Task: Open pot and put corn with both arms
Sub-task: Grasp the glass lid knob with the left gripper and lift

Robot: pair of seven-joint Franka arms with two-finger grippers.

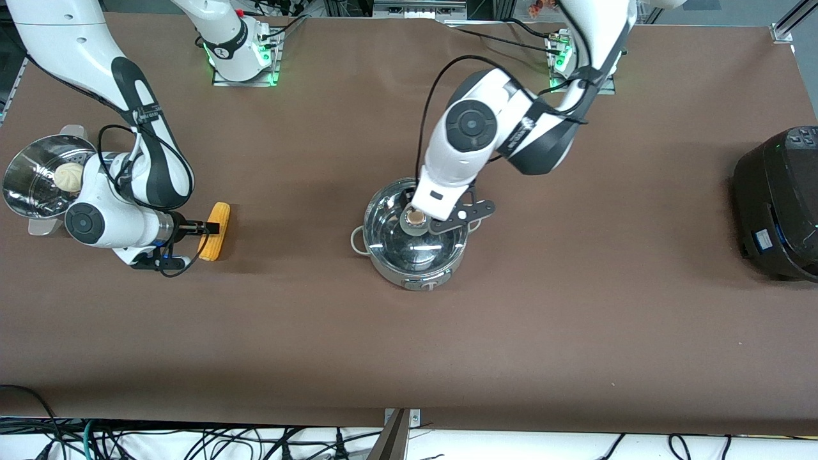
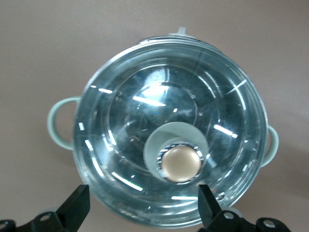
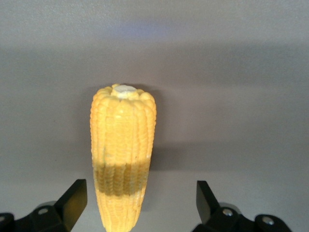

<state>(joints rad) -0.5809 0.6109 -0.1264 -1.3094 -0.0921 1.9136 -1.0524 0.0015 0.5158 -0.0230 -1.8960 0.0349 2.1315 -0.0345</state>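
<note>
the left gripper (image 2: 140, 205) hung over the pot (image 1: 414, 236) at frame centre, fingers spread wide and empty around the lid's tan knob (image 2: 180, 163), likely lined up to lift the glass lid (image 2: 169, 130). at middle left, the right gripper (image 3: 137, 203) straddled the corn (image 1: 215, 231) on the table, fingers apart, gripping nothing.

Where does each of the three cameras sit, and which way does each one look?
Front view: high across the table, facing both arms, the pot and the corn.
Left wrist view: on the left arm's wrist, looking down on the lid and its knob; open left gripper shows.
Right wrist view: on the right arm's wrist, looking at the corn; open right gripper shows.
Shared: the front view shows the pot with the left wrist view, the corn with the right.
</note>
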